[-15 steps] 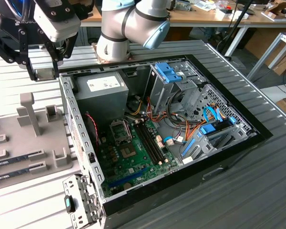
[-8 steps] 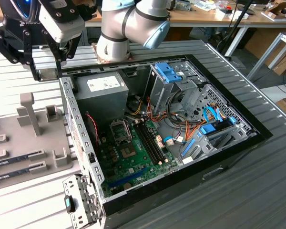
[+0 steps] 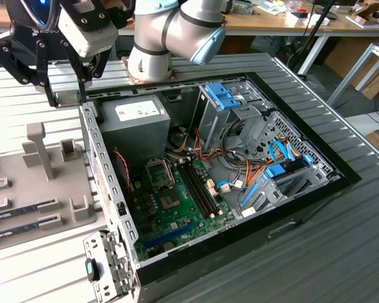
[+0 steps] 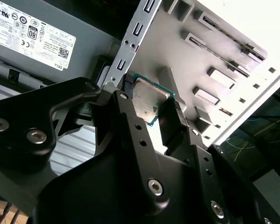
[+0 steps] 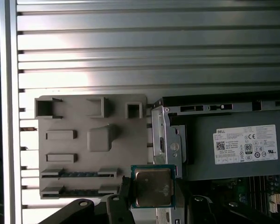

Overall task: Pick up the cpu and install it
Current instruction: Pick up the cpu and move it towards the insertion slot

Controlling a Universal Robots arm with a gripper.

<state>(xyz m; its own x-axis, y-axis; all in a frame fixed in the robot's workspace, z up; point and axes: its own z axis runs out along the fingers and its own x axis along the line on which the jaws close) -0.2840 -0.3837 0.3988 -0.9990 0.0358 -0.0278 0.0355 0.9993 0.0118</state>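
Here the gripper [image 4: 150, 108] is clamped on the cpu [image 4: 148, 100]. Its two black fingers [image 4: 130, 116] press on two opposite edges of the chip, and the silver top is visible in both wrist views. The cpu is held in the air over the metal side wall of the open computer case [image 3: 104, 180], between the grey holder tray [image 5: 93, 140] and the power supply [image 5: 233, 149]. Tray and case lie on the ribbed counter [image 5: 154, 46].

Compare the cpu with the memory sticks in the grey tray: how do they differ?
The cpu is square with a silver top; the sticks are long, narrow and dark. The cpu is held by the gripper; the sticks sit in slots of the tray. Neither sits on the motherboard.
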